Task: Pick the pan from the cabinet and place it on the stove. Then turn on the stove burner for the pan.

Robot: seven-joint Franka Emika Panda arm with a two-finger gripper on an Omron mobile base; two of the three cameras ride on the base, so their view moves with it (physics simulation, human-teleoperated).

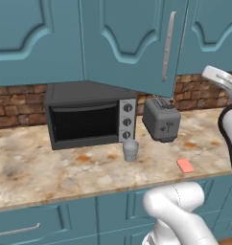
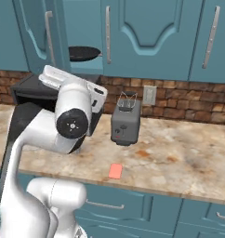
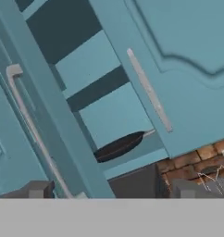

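Note:
The teal cabinet [image 2: 84,23] stands open, its left door [image 2: 35,28] swung outward. On its bottom shelf lies the black pan [image 2: 84,52], seen edge-on as a dark oval. The hand view shows the pan [image 3: 118,146] on that shelf [image 3: 132,162], its thin grey handle pointing toward the shut right door [image 3: 178,55]. My gripper [image 3: 113,190] is open, with nothing between its fingertips [image 3: 37,190], and it is still some way short of the pan. In the left base view the open door [image 1: 132,38] hides the inside of the cabinet. The stove and its burner are out of view.
Under the cabinet, a black toaster oven [image 1: 89,115] sits on the marble counter [image 1: 41,167]. A grey toaster [image 2: 126,123], a small cup [image 1: 130,150] and a pink sponge [image 2: 115,171] are also on it. My arm [image 2: 72,116] rises in front of the toaster oven.

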